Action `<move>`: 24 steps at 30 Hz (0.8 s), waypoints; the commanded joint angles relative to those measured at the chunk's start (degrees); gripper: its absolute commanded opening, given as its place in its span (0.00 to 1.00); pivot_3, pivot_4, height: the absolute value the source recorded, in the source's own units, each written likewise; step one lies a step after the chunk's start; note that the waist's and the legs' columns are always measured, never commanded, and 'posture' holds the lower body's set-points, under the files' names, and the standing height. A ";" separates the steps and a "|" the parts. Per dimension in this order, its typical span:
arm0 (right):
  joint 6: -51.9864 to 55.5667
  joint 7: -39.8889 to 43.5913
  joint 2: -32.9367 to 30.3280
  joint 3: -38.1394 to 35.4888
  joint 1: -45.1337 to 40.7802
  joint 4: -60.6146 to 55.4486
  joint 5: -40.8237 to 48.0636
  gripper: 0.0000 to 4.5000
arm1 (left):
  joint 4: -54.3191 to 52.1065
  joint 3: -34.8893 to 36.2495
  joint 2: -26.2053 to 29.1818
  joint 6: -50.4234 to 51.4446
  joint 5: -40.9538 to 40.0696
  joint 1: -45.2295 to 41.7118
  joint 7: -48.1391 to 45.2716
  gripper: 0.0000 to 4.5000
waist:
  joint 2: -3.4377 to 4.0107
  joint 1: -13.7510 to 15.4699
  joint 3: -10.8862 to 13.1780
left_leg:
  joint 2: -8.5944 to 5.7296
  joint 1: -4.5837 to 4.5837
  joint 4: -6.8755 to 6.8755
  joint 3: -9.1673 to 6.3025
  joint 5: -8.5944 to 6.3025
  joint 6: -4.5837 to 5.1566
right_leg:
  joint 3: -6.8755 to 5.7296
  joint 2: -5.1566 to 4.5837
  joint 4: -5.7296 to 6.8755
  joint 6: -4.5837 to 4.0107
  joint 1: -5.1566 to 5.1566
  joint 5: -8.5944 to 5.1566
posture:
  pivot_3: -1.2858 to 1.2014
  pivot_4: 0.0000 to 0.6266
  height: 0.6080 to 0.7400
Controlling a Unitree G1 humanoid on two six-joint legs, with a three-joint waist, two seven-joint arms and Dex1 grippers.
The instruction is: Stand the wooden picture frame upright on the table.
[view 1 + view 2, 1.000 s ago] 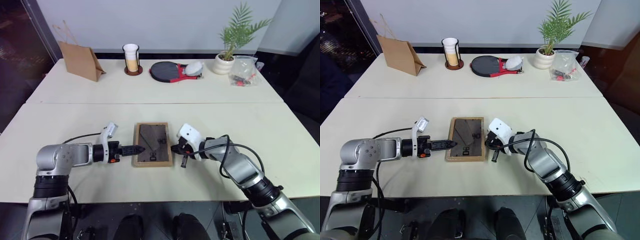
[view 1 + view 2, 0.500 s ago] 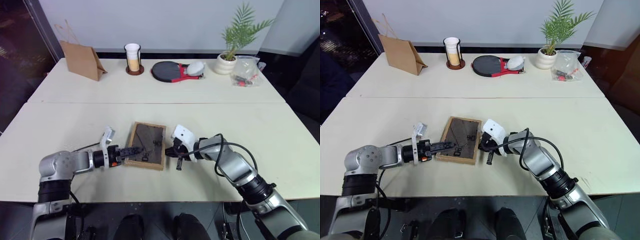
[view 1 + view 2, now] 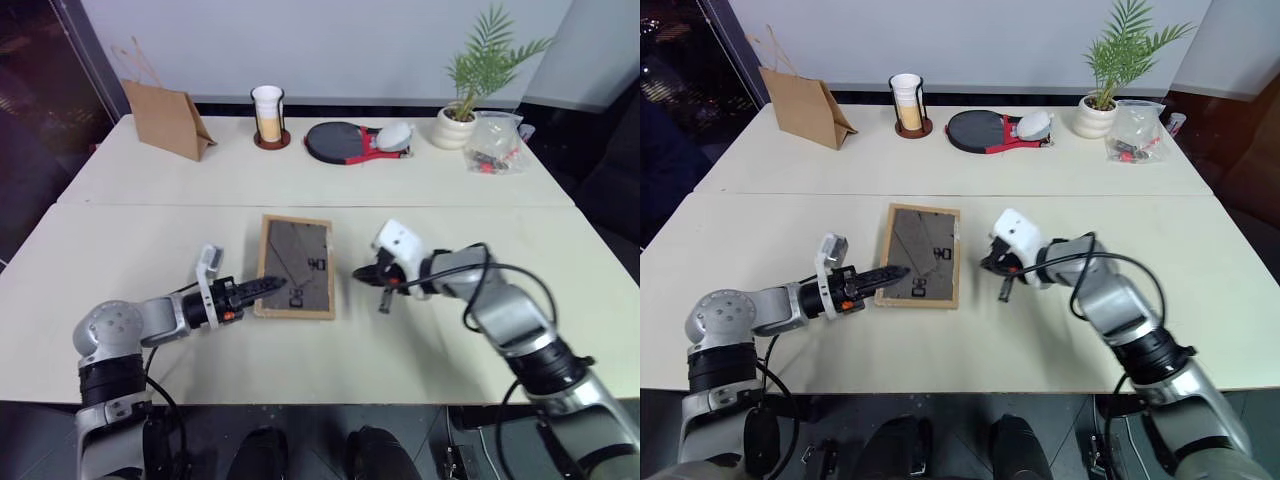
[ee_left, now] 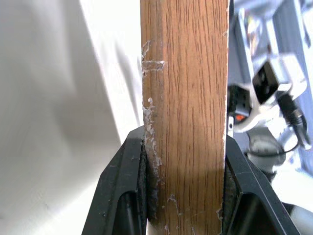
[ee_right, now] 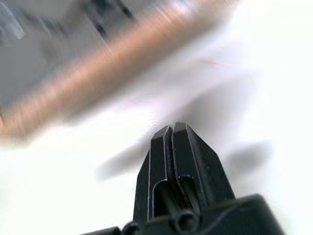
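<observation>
Frame (image 3: 295, 267) is where you want to look first: it sits near the middle of the front half of the counter (image 3: 400, 190), dark back facing up, with its left edge clamped in the jaws of your left gripper (image 3: 268, 285). From the head views you cannot tell whether the frame lies flat or is tipped up. The left wrist view settles the grip instead: the light-wood edge runs straight up between the two black fingers (image 4: 120, 196), both pressed against it, and past that edge you catch the right gripper's white housing.

Your right gripper (image 3: 1004, 294) is at 3 o'clock from the frame, apart from it, above the bare counter. Its jaws are together with nothing between them; the right wrist view shows the two fingertips (image 5: 161, 142) meeting over the pale surface, with the frame's wooden edge a blur beyond.

Along the far edge, seen from the head views, you have a paper bag (image 3: 165, 120) at 11 o'clock from the frame, a cup (image 3: 267, 115) at 12, a paddle (image 3: 345, 142) at 1, and a potted plant (image 3: 470, 85) with a plastic bag (image 3: 492, 145) beside it at 2.
</observation>
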 commanded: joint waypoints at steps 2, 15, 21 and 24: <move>3.40 -0.36 1.44 -7.45 -7.41 -1.72 5.96 0.00 | -4.39 3.90 -2.11 1.13 -5.07 -2.09 4.10 0.23 | 0.00 -0.36 0.01 | 0.01 0.01 -0.01 0.00 0.00 0.00 | 0.01 0.01 0.01 0.01 -0.01 0.00 | 0.52 0.24 1.00; 13.58 1.56 14.02 -6.48 -18.54 3.50 21.45 0.98 | -9.20 5.75 -7.23 2.43 -14.79 -2.33 15.42 0.23 | 0.00 -0.01 0.01 | -0.06 -0.02 -0.13 -0.01 -0.01 -0.01 | -0.02 -0.16 -0.09 0.01 -0.01 0.01 | 0.52 0.24 1.00; 13.17 2.01 16.84 -5.12 -19.27 9.28 22.55 0.98 | -10.17 4.65 -7.38 1.21 -19.08 -1.95 19.02 0.23 | 0.00 -0.10 0.01 | -0.06 -0.02 -0.21 -0.01 -0.01 -0.02 | -0.03 -0.17 -0.10 0.00 -0.06 0.01 | 0.52 0.24 1.00; 12.73 1.68 17.85 -4.57 -19.97 12.86 22.03 0.98 | -10.66 3.68 -7.29 0.40 -21.30 -1.27 20.80 0.23 | 0.00 -0.12 0.01 | -0.06 -0.02 -0.32 0.00 0.01 -0.05 | -0.02 -0.16 -0.12 0.00 -0.11 0.01 | 0.52 0.24 1.00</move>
